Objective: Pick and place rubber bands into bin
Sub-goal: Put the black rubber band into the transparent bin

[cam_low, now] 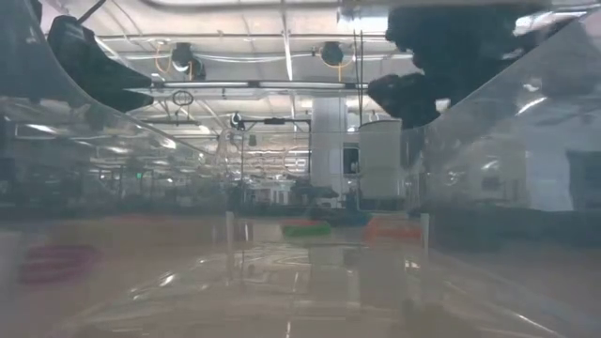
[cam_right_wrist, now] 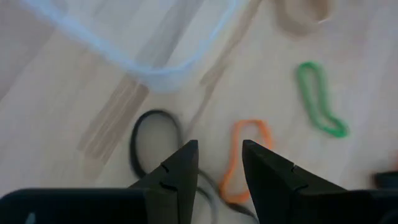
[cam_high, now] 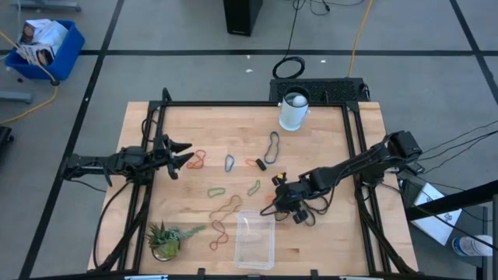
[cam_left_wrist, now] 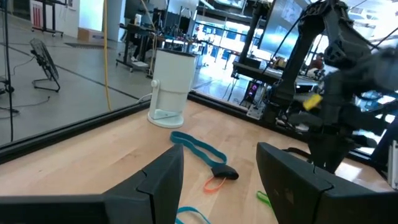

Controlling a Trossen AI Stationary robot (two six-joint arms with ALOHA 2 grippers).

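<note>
Rubber bands lie scattered on the wooden table (cam_high: 327, 140): an orange one (cam_high: 196, 160), a blue one (cam_high: 229, 162), a dark one (cam_high: 271, 145), green ones (cam_high: 215, 190) and brownish ones (cam_high: 226, 206). The clear bin (cam_high: 255, 238) stands at the near edge, and its corner shows in the right wrist view (cam_right_wrist: 149, 68). My right gripper (cam_high: 280, 199) hovers just beyond the bin, fingers a little apart (cam_right_wrist: 217, 162), over an orange band (cam_right_wrist: 245, 155) and a black band (cam_right_wrist: 152, 140). My left gripper (cam_high: 184, 156) is open (cam_left_wrist: 217, 180) at the table's left, beside the orange band.
A white cup (cam_high: 293, 110) stands at the far edge and shows in the left wrist view (cam_left_wrist: 171, 87). A small potted plant (cam_high: 166, 238) sits at the near left. A green band (cam_right_wrist: 320, 102) lies beyond my right gripper. Black rails run along the table's sides.
</note>
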